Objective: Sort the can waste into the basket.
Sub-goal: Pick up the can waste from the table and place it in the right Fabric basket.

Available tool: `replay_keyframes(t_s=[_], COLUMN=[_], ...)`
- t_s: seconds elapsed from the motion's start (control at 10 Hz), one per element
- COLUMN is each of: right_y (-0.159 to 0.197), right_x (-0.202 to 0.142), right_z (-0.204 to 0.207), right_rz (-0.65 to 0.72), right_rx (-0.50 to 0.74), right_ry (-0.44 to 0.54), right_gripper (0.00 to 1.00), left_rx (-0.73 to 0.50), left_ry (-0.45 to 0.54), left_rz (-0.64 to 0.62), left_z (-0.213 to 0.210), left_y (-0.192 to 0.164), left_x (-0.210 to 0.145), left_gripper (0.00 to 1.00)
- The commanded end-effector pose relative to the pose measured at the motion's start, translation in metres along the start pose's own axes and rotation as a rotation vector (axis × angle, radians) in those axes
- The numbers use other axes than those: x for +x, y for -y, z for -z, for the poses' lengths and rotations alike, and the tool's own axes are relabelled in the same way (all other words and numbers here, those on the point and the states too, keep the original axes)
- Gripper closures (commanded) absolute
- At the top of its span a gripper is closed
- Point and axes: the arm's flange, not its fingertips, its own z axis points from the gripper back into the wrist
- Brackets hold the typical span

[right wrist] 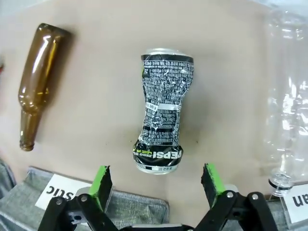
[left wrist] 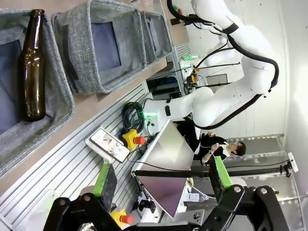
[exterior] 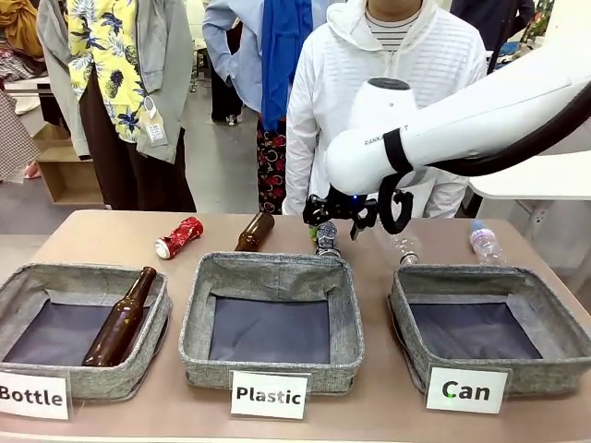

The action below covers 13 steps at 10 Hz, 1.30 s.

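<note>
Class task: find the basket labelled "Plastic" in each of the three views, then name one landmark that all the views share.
Front view: the Plastic basket sits at bottom centre, the middle of three.
Left wrist view: it is at the top, left of centre, rolled sideways, second in the row.
Right wrist view: its grey rim runs along the bottom edge.
Shared landmark: the tan table.

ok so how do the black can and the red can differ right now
The black can carries white print; the red can is shiny red. The black can lies right below the open right hand, behind the Plastic basket; the red can lies apart, farther left, no hand near it. Both lie on their sides on the table, outside every basket.
</note>
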Motion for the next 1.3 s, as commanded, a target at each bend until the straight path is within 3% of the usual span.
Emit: replay_keyframes(t_s=[0.0,0.4,0.8,0.9,1.0,1.1,1.2], right_y=[-0.018,-0.02,-0.015,-0.017,-0.018,-0.02,-0.02], right_x=[0.019,0.027,0.029,0.026,0.024,0.024,0.024], right_z=[0.006,0.032,0.057,0.06,0.062,0.064,0.063], right_rz=[0.018,0.055,0.071,0.061,0.054,0.052,0.051], right_rx=[-0.073,-0.153,-0.149,-0.14,-0.142,-0.139,-0.133], right_ry=[-0.021,-0.03,-0.006,-0.005,-0.015,-0.019,-0.025], right_gripper=[0.0,0.0,0.0,0.55,0.59,1.0,1.0], left_rx=[0.003,0.003,0.003,0.003,0.003,0.003,0.003], left_ry=[0.007,0.007,0.007,0.007,0.007,0.007,0.007], left_rz=[-0.005,-0.005,-0.005,-0.005,-0.005,-0.005,-0.005], left_z=[-0.001,-0.001,-0.001,-0.001,-0.001,-0.001,-0.001], left_y=[0.002,0.002,0.002,0.002,0.002,0.002,0.002], left_x=[-0.001,-0.001,-0.001,-0.001,-0.001,-0.001,-0.001], left_gripper=[0.0,0.0,0.0,0.0,0.0,0.0,0.0])
